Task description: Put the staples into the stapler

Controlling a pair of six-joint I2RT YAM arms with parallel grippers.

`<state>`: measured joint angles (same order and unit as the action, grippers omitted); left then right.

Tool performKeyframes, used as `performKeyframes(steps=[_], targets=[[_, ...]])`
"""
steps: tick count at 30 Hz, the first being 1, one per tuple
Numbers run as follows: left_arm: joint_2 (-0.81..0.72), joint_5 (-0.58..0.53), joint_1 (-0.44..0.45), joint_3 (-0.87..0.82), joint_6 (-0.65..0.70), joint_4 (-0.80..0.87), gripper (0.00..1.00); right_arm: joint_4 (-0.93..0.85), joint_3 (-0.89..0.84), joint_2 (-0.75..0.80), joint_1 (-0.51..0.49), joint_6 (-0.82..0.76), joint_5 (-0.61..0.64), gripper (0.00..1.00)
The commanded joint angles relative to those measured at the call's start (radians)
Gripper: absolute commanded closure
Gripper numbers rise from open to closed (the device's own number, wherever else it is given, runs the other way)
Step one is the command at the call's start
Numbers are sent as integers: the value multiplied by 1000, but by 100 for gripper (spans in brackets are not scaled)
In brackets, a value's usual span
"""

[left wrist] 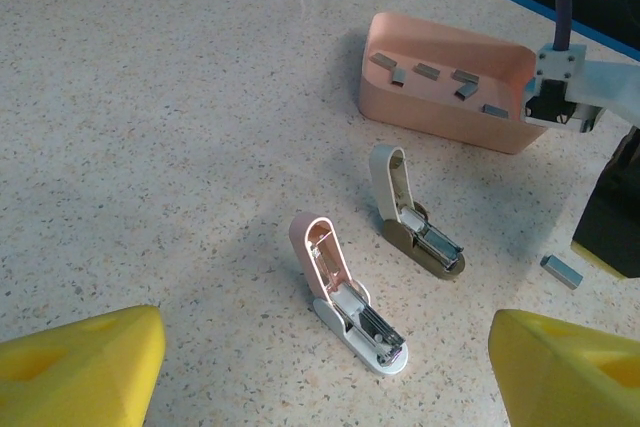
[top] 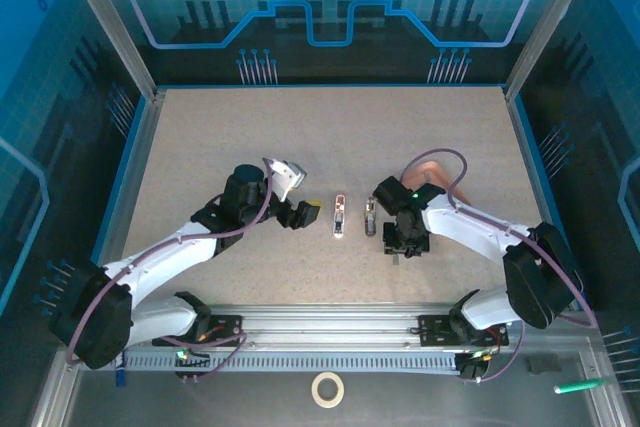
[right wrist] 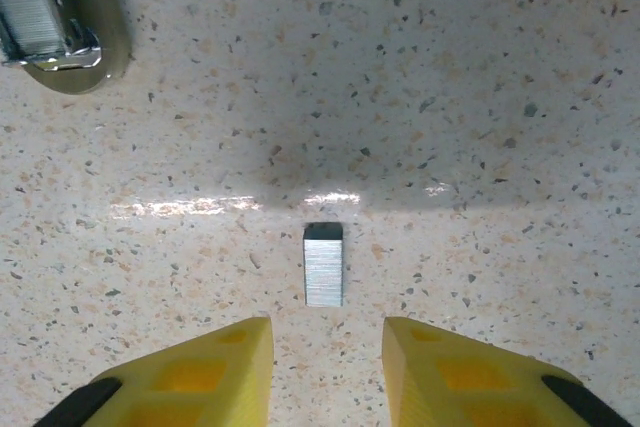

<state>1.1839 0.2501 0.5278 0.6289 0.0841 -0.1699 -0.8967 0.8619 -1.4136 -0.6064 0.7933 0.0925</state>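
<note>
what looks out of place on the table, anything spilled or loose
One staple strip lies loose on the table, outside the pink tray that holds the other strips, and in neither the white stapler nor the beige stapler. It sits untouched just ahead of the open right hand.

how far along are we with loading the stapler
Done: the white stapler and the olive stapler beside it both lie hinged open. In hand: nothing gripped; the right claw stands open just short of one staple strip on the table. Left: lifting that strip into the white stapler's channel and closing it. More strips sit in the pink tray.
</note>
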Motion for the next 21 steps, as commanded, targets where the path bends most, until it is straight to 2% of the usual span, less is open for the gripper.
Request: performKeyframes(steps=[1,21], targets=[[10,-4,5,11,6,-19,15,-7,-8,6,30,-23,-67,65],[11,-2,7,14,11,-17,14,100,-74,-85,52,-36,-102,65]])
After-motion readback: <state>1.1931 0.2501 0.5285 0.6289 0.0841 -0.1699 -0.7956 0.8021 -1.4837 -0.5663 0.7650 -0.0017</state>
